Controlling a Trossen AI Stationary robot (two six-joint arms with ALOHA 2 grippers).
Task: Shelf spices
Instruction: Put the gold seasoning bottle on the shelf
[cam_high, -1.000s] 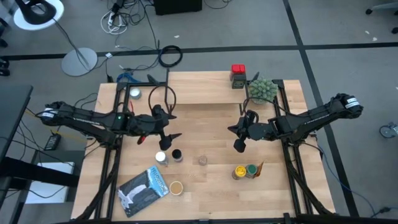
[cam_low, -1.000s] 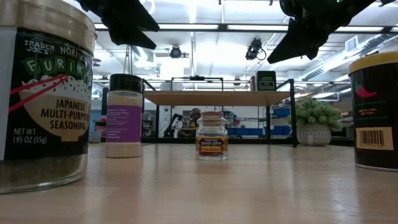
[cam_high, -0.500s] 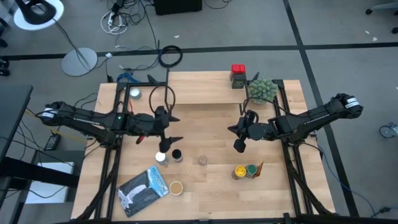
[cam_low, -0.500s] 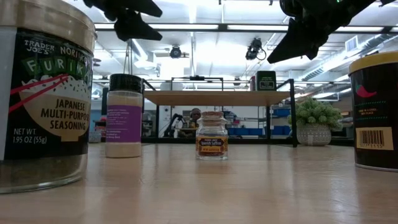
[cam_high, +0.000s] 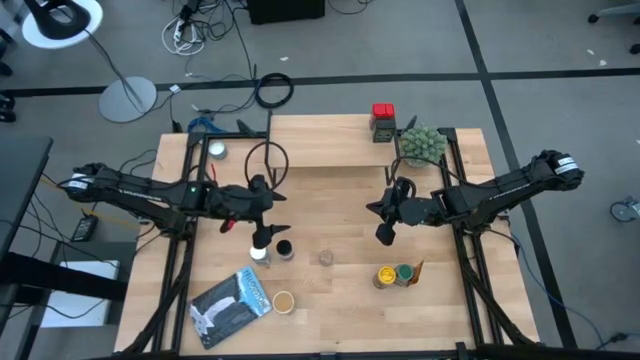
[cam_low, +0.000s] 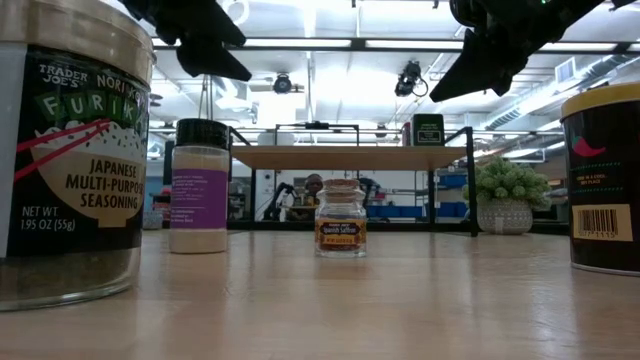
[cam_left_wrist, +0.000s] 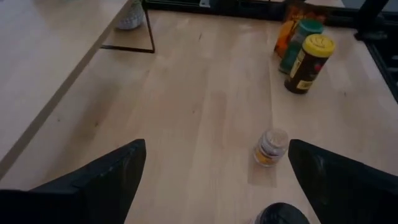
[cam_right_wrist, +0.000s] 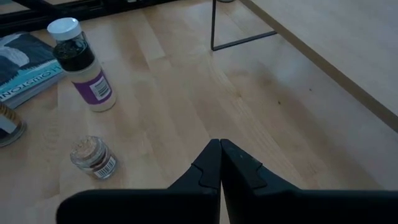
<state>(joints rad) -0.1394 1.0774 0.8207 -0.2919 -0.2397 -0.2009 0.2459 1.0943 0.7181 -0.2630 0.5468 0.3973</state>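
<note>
Spice jars stand on the table in front of the shelf: a white-lid jar, a black-lid jar with a purple label, a small glass jar, a yellow-lid jar, a green-lid jar and a tan-lid jar. A red tin sits on the shelf board. My left gripper hovers open above the table, just far of the white-lid and black-lid jars. In its wrist view the small glass jar lies ahead between the fingers. My right gripper hangs shut in the air, right of the glass jar.
A dark and light-blue book lies at the near left. A fuzzy green plant stands by the shelf's right legs. The shelf's thin black leg stands on the table ahead of my right gripper. Bare wood shows between the two grippers.
My left gripper has turned a little at the wrist while staying in place, its fingers still wide apart. My right arm and the jars have kept still.
</note>
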